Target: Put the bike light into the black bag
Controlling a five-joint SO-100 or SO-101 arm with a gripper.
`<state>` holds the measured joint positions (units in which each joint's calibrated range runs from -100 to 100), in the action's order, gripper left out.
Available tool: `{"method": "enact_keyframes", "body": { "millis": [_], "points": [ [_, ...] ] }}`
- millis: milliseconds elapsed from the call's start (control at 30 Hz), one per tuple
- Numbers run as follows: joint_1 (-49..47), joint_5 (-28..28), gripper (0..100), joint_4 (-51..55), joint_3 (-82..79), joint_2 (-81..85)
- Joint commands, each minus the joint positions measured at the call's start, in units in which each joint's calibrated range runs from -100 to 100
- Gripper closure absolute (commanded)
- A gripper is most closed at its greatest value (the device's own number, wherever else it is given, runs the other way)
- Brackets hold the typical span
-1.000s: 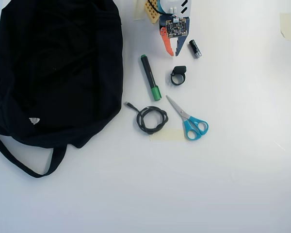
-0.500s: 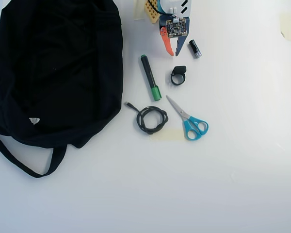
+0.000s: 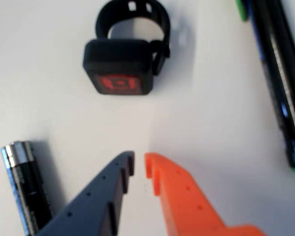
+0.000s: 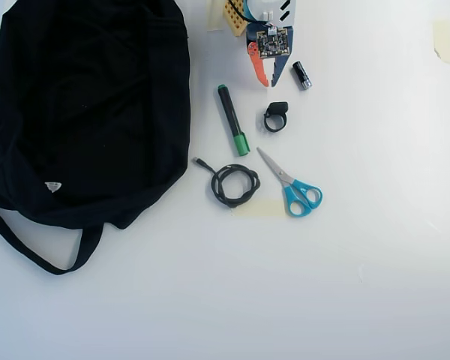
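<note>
In the overhead view the bag (image 4: 86, 112) fills the upper left of the frame: soft, matte black fabric, slumped and rounded, with a small white triangular label near its lower left and a long strap looping out below it. To its right on the smooth white counter (image 4: 300, 285) lies a slim black marker (image 4: 232, 120) with a green end, and below it a thin black cable (image 4: 234, 184) wound into a loose coil. Right of the marker sits the light (image 4: 275, 116), a small blocky black body with a round loop strap. Lower right of it lie scissors (image 4: 291, 182) with steel blades and blue plastic handles. At the top centre of the frame the claw (image 4: 268, 80) points down the frame, one finger orange, the other dark blue; its tips are nearly together and hold nothing. The light lies just below the tips, apart from them. A short black cylinder (image 4: 301, 75) with a silver end lies just right of the claw.

The wrist view shows what the overhead view cannot: the light (image 3: 122, 64) has a red square face set in its rubbery body, and the strap has slots cut in it. It lies in the upper left centre, above the claw (image 3: 139, 165), whose ridged plastic tips are parted only by a narrow gap. The glossy cylinder (image 3: 27, 184) is at lower left, the marker (image 3: 278, 73) at the right edge.
</note>
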<state>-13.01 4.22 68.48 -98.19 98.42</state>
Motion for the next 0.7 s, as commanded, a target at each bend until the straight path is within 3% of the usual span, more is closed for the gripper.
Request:
{"method": "enact_keyframes", "body": {
  "millis": [0, 667],
  "points": [
    [0.36, -0.13, 97, 2.23, -1.18, 1.0],
    [0.44, -0.13, 97, 2.23, -1.18, 1.0]
  ]
}}
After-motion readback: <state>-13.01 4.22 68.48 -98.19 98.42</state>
